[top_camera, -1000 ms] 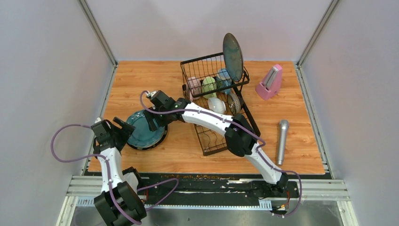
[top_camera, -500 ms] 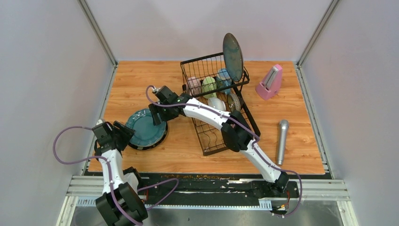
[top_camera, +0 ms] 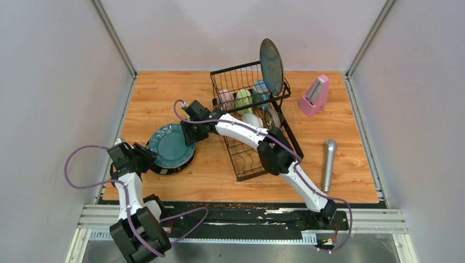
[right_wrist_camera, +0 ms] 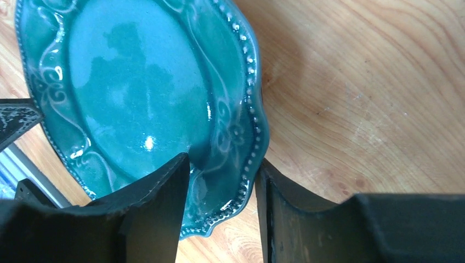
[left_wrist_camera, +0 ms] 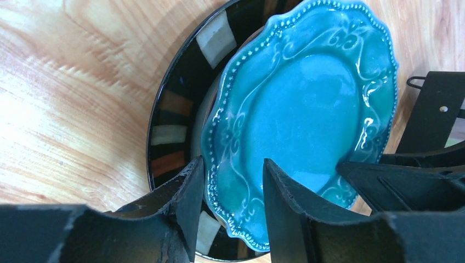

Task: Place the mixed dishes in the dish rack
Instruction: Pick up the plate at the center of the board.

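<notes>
The teal plate lies at the near-left of the table. It rests on a dark striped dish, well apart from the dish rack.

Its beaded rim is straddled by 2 grippers at once: the left gripper at the near-left edge and the right gripper at the far-right edge. Each pair of jaws is seen roughly half closed, with 1 finger over the glazed face and 1 outside the edge. Whether the pads actually press on the rim cannot be told.

The glaze is glossy and the rim scalloped, so a shallow pinch is judged likely to slip, and the plate could be dropped onto the dish beneath. If the 2 arms are not raised together, the plate could be twisted or wrenched from 1 hold. The striped dish could also be dragged along.

The right arm lies across the rack's low tray, so the wires could be struck during the carry. So could the 1 plate standing there.
</notes>
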Robot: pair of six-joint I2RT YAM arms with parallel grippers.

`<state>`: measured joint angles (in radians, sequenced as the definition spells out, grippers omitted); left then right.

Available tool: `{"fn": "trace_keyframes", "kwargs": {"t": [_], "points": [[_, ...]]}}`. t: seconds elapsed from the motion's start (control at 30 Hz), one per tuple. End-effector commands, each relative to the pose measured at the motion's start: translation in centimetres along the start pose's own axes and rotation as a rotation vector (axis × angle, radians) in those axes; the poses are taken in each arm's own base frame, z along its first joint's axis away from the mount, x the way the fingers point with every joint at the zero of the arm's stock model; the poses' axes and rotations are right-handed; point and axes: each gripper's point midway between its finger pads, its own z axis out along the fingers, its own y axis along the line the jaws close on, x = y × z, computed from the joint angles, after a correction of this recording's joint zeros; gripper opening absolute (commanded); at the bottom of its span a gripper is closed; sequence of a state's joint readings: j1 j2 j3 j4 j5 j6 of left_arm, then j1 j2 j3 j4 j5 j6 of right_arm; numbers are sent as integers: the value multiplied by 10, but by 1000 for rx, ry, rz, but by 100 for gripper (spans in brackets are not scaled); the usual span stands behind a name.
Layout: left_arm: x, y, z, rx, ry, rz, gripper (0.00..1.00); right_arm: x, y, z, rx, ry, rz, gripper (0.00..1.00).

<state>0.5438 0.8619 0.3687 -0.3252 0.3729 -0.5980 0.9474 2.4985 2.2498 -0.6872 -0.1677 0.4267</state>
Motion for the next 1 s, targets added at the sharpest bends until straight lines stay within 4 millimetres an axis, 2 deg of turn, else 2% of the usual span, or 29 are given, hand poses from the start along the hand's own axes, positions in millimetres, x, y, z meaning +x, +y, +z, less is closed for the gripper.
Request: {"fn": "trace_keyframes", "kwargs": {"t": [0.0,0.1,0.17,0.27,0.37,0.5,0.7,0.97], "points": [[-4,-37,-4,194,12,54,48,-26,46,-34,-116,-93,-28,44],[-3,-37,-4,196,17,58,46,-31,44,-39,-90,-117,-36,43],[-4,-38,-4,198,17,60,44,-34,43,-42,-62,-139,-47,48],[-10,-43,-8,212,-6,73,43,-40,39,-47,-29,-167,-60,43],[-12,-50,-9,246,-16,80,43,-46,43,-53,-32,-186,-67,41],[-7,-54,-4,287,20,85,43,-48,52,-59,-74,-195,-67,40],[12,-52,9,302,118,82,42,-47,62,-60,-126,-199,-9,36],[21,-54,10,312,119,95,41,-48,77,-59,-237,-234,113,36]]}}
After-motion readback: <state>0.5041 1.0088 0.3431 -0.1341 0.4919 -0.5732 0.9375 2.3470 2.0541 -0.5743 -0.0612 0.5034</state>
